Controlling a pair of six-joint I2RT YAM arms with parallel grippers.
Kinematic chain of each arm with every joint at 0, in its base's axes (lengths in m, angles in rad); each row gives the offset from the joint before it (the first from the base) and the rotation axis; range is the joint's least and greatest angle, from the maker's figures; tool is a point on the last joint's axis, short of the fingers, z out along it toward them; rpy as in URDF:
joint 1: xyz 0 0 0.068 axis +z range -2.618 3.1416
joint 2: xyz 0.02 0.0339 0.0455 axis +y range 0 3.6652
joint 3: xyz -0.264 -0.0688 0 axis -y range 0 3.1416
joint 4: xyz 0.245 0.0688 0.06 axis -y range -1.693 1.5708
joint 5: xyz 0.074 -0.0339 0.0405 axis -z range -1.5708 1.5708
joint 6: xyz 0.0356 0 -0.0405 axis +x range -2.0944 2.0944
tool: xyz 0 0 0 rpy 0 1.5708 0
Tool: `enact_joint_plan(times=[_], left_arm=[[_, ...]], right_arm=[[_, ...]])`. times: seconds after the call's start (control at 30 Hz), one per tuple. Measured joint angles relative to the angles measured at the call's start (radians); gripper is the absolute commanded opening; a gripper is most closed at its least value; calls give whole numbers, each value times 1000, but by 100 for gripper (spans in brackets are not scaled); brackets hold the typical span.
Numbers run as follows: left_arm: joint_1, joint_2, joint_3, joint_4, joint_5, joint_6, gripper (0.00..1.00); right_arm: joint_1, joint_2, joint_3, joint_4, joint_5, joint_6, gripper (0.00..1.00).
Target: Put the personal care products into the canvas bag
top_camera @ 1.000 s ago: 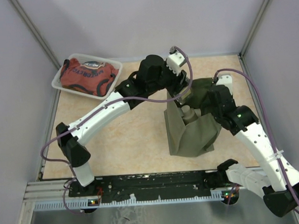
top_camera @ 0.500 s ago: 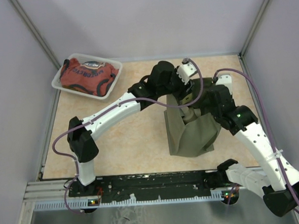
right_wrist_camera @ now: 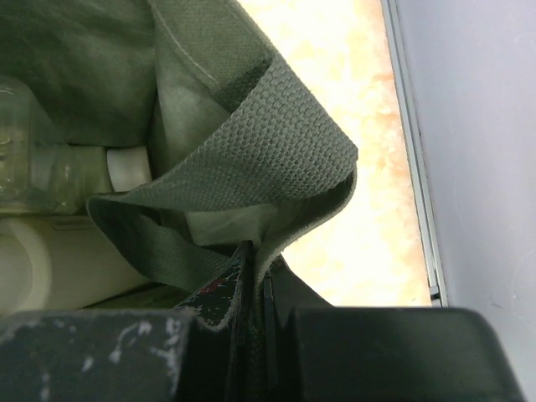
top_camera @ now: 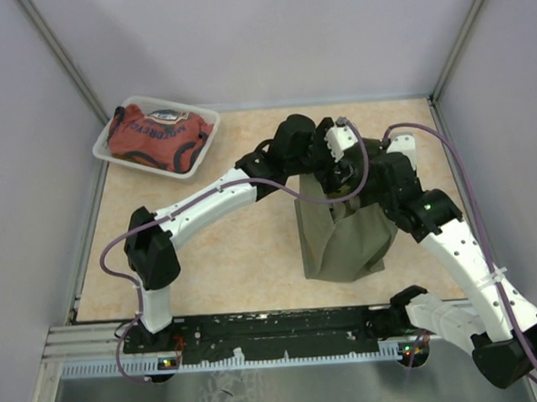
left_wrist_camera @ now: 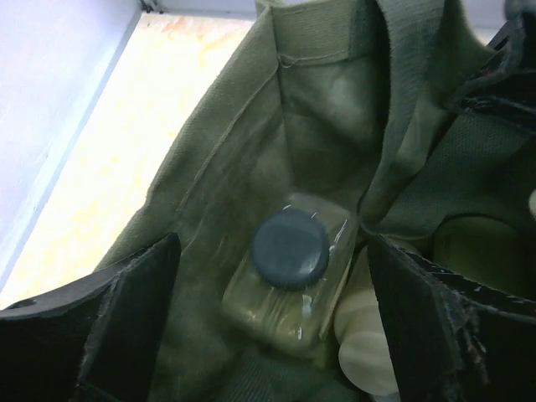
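The olive-green canvas bag (top_camera: 344, 242) stands upright right of the table's centre. My left gripper (top_camera: 341, 167) hangs over its mouth, open, with nothing between its fingers (left_wrist_camera: 126, 327). Below the left gripper (left_wrist_camera: 285, 335), a clear bottle with a dark cap (left_wrist_camera: 289, 251) lies free against the bag's inner wall (left_wrist_camera: 234, 167). A cream-beige bottle (left_wrist_camera: 368, 335) lies beside it. My right gripper (top_camera: 377, 183) is shut on the bag's rim at the strap (right_wrist_camera: 276, 159), its jaws (right_wrist_camera: 255, 272) pinching the fabric. The right wrist view shows a clear bottle (right_wrist_camera: 17, 167) and a cream bottle (right_wrist_camera: 50, 260) inside.
A shallow clear tray (top_camera: 101, 147) holding a red printed cloth bundle (top_camera: 160, 135) sits at the back left. Grey walls enclose the table on three sides. A metal rail (top_camera: 258, 334) with both arm bases runs along the near edge.
My left arm reached further right over the bag's mouth and its jaws opened. The clear bottle now lies free in the bag. The right arm kept its grip and place.
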Motion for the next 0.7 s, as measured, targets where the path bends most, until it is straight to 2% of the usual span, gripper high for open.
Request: enact_joint_plan(times=[0.33,0.47,0.6,0.7], left_arm=[[0,-55,-81,93,-4,-18,100],[1,-167,-165,124,-47,-49,100],[7,-354,-284,175,-123,-85,100],[11,-511,-389,216,-175,-112,100]], right_arm=[[0,2,0,2,-6,0,3],[0,3,0,2,-8,0,5],[0,14,0,2,-8,0,5],[0,22,1,2,-8,-4,0]])
